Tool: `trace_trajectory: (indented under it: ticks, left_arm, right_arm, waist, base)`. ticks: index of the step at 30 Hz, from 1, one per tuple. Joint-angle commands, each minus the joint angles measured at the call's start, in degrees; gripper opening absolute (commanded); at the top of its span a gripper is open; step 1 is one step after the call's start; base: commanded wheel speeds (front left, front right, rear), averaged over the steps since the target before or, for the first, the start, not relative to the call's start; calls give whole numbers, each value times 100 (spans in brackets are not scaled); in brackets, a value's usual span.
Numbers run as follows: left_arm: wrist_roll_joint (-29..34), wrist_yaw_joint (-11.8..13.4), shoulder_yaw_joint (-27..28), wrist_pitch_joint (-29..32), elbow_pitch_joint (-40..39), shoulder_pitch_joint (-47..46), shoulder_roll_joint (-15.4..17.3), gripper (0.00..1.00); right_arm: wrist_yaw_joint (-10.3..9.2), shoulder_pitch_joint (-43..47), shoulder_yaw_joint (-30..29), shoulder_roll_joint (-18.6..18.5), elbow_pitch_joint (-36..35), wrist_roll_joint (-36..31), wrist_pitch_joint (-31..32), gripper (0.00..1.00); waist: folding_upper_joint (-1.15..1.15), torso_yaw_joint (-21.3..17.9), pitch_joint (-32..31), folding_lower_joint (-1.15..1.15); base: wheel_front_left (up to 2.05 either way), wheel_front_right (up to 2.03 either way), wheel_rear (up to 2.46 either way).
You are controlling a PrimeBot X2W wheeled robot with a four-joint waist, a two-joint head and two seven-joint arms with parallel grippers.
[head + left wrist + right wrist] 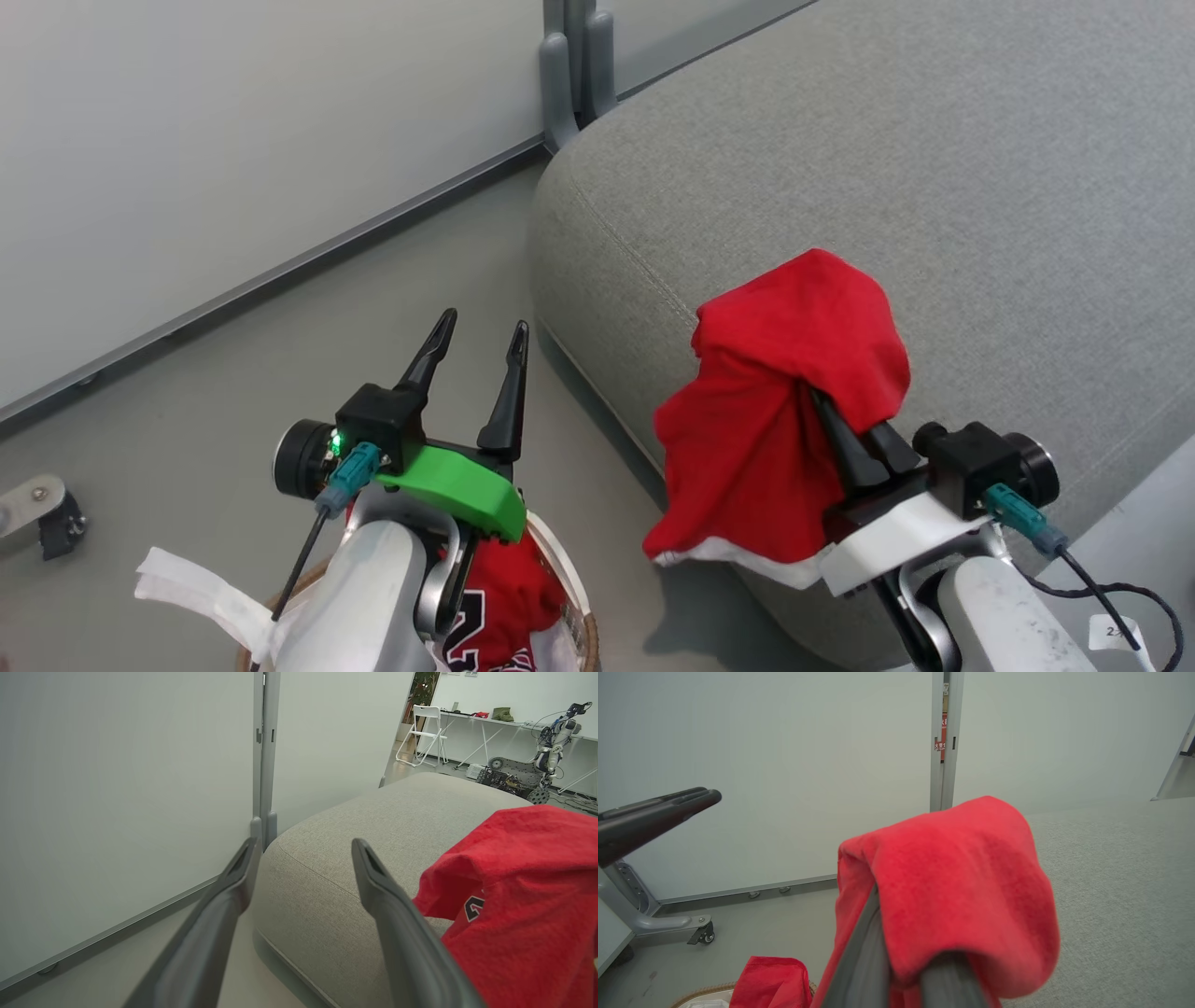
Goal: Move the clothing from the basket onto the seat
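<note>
Clothing (784,420), a red jersey, is hanging draped over the right hand (864,443), whose closed fingers are pinching the fabric at the rounded edge of the grey seat (840,140). Whether the cloth is touching the seat is unclear. The left hand (484,324) is hovering above the floor (280,373) beside the seat, fingers spread wide and holding nothing. Below it, a second jersey (504,597) is lying in the basket (588,635), partly hidden by the left forearm (364,597). A white liner (187,583) is spilling over the rim. The right fingertips are hiding under the cloth.
</note>
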Motion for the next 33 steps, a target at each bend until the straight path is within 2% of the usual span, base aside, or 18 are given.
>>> trace_trajectory:
  ticks: [1, 7, 10, 16, 21, 26, 33]
  left_arm:
    - [-34, -33, -27, 0, -16, -91, 27, 100]
    - [69, -68, -111, 0, -40, -171, 29, 100]
    - [174, -91, -70, 0, -70, -191, 29, 100]
    - [261, -183, -192, 0, -160, -444, 77, 100]
    - [278, -228, -390, 0, -264, -777, 184, 100]
    - [246, -237, -611, 0, -352, -1097, 278, 100]
    - [138, -238, -976, 0, -490, -1449, 377, 100]
  right_arm:
    - [-8, 2, -75, -60, -89, -80, -16, 0]
    - [-8, -625, -312, -532, -195, -296, -15, 0]
    - [-8, -1216, -391, -805, -83, -389, -16, 0]
    - [-8, -2422, -636, -1336, 324, -551, -16, 0]
    - [-8, -3436, -800, -1736, 929, -756, -15, 0]
    - [-8, -4245, -1082, -1942, 1510, -842, -15, 0]
    - [-8, -4864, -1752, -1973, 2379, -1110, -15, 0]
  waist:
    - [0, -239, 234, 0]
    - [0, -258, 546, 0]
    - [0, -245, 766, 0]
    - [0, 139, 1369, 0]
    - [0, 480, 1914, 0]
    - [0, 787, 2392, 0]
    - [0, 1178, 2892, 0]
  base:
    - [0, 0, 0]
    - [0, 0, 0]
    - [0, 0, 0]
    - [0, 0, 0]
    - [0, 0, 0]
    - [0, 0, 0]
    - [0, 0, 0]
